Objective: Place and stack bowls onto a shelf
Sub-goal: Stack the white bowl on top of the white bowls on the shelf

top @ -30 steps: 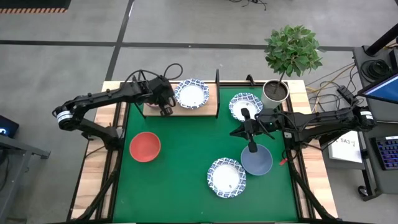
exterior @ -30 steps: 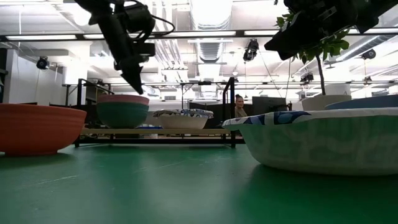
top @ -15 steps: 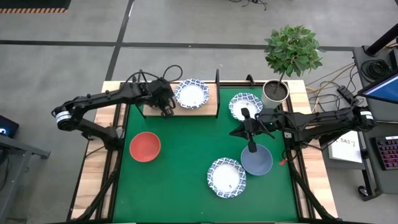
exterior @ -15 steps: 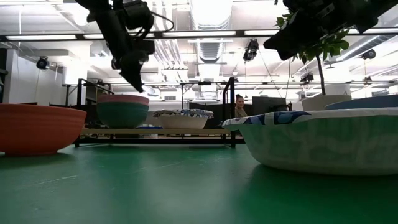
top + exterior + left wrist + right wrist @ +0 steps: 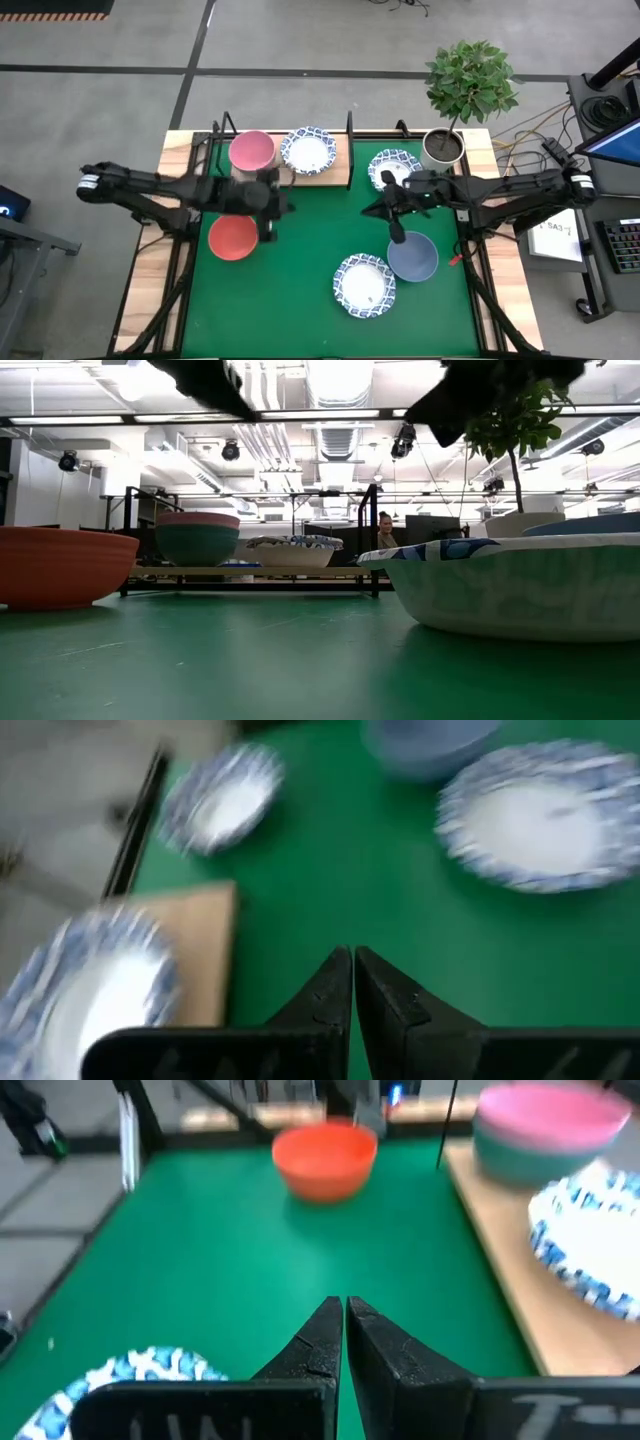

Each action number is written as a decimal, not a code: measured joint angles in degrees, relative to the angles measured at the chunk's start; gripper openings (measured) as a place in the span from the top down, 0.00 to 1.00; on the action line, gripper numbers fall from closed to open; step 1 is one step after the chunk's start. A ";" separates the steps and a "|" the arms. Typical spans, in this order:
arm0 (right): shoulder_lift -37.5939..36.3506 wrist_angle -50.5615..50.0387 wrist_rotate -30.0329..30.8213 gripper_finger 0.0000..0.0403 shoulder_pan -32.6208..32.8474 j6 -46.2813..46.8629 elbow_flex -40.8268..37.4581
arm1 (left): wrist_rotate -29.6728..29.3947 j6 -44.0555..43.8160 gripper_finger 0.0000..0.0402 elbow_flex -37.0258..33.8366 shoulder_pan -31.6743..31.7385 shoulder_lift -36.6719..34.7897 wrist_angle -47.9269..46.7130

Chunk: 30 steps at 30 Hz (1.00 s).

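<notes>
The left tool [image 5: 270, 205], fingers pressed together and empty, hung above the green surface [image 5: 320, 250] beside the red bowl [image 5: 233, 236]. The right tool [image 5: 394, 212], likewise closed, hung near the grey-blue bowl [image 5: 414, 257]. The pink bowl [image 5: 251, 151], nested in the green, sat on the shelf [image 5: 338, 170].
</notes>
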 joint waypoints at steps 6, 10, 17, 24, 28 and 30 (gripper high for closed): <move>10.38 -15.25 -0.48 0.98 0.54 -1.31 10.58 | -0.20 3.21 1.00 -7.82 -7.56 -4.78 13.41; 17.22 -23.72 -0.47 0.98 1.32 -1.44 16.58 | -0.22 0.13 1.00 -15.29 -9.84 -8.91 20.95; 28.09 -38.20 -0.48 0.98 4.85 -1.07 27.11 | -0.22 -3.40 1.00 -22.02 -10.56 -15.52 25.36; 37.62 -49.37 -0.52 0.98 8.02 2.40 36.63 | -0.22 -4.46 1.00 -22.84 -10.64 -19.35 25.36; 41.68 -52.88 -0.85 0.95 8.77 4.55 40.09 | -0.22 -5.58 1.00 -22.90 -10.66 -19.53 24.37; 43.03 -53.63 -1.95 0.92 8.88 4.52 41.16 | -0.22 -5.91 1.00 -22.90 -10.66 -19.33 24.09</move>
